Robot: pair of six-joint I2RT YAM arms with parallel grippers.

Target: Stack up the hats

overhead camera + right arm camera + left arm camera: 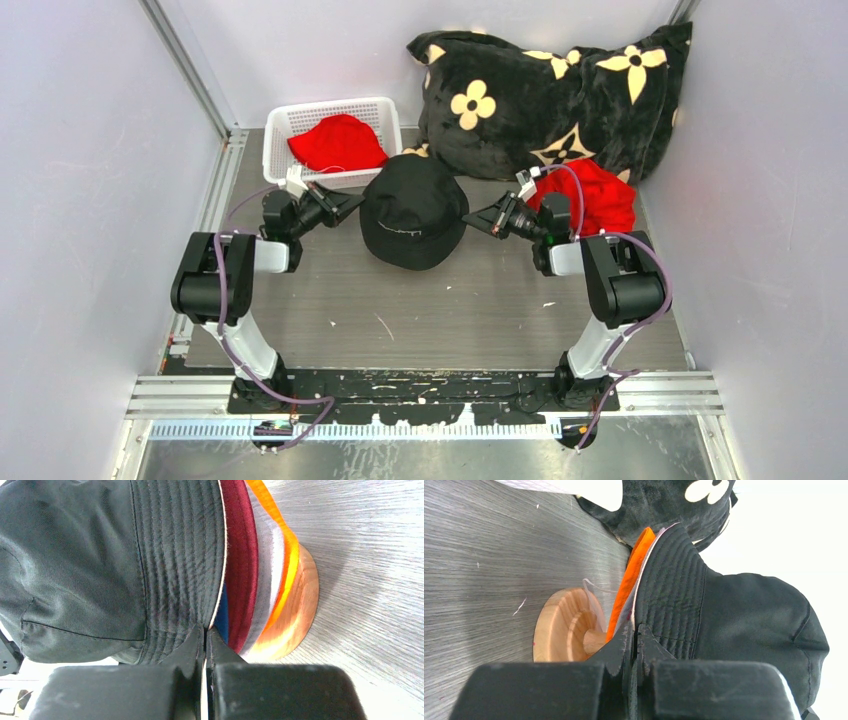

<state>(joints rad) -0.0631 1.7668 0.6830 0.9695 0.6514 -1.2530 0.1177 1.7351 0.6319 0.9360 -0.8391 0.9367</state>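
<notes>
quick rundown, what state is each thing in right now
black hat, on top of the stack, brim pinched at both sides
left pincer, shut on the black hat's brim
right pincer, shut on the black hat's brim
bright red hat, lying in the white basket, not stacked
orange hat, lowest of the stack, over the wooden stand

black hat (413, 210) of matt woven cloth; stand base (556, 630) smooth pale wood; table (450, 310) brushed grey.
</notes>
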